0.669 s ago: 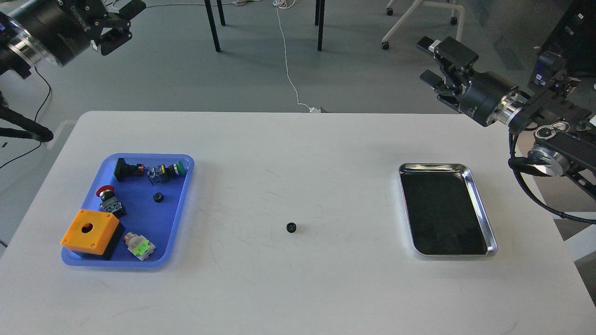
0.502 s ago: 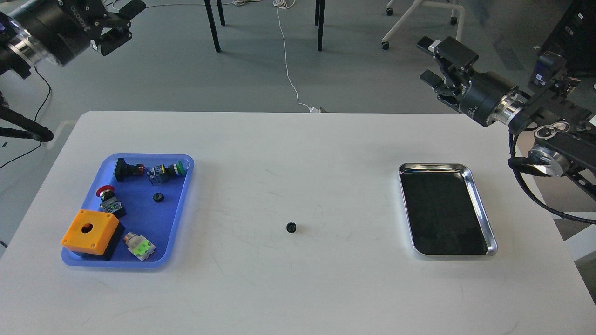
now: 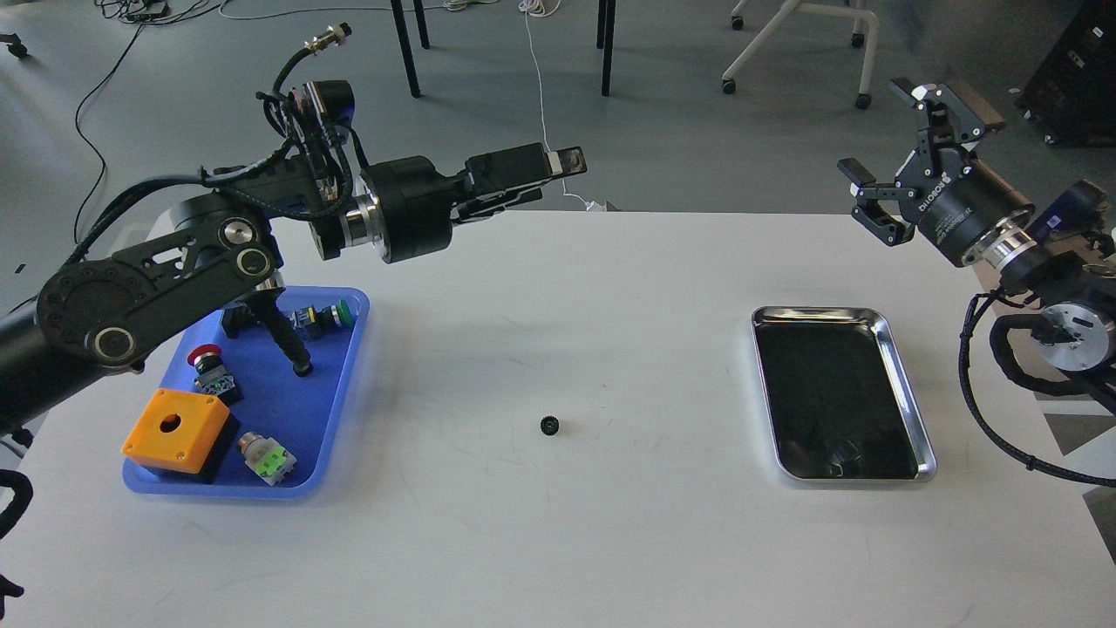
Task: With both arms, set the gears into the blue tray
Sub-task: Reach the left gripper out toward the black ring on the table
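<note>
A tiny black toothed gear with a centre hole (image 3: 549,425) lies flat and alone on the white worktop (image 3: 558,541), about midway between the two trays and nearer the front edge. Being a round wheel, it has no long axis to line up with. The flat blue plastic tray with rounded corners (image 3: 353,349), its goal, sits well apart to its left; the shiny silver metal tray with a dark bottom (image 3: 907,384) sits well apart to its right.

The left pincer (image 3: 558,166) hangs high above the worktop's far edge, pointing right, so the gear lies toward the front, below and almost straight under its tip line. Seen side-on, I cannot tell whether it is clenched or released. The right pincer (image 3: 898,157) is spread wide, grasping nothing, raised beyond the far right corner. By my judgement the left arm is nearer the gear and better placed for the blue tray.
</note>
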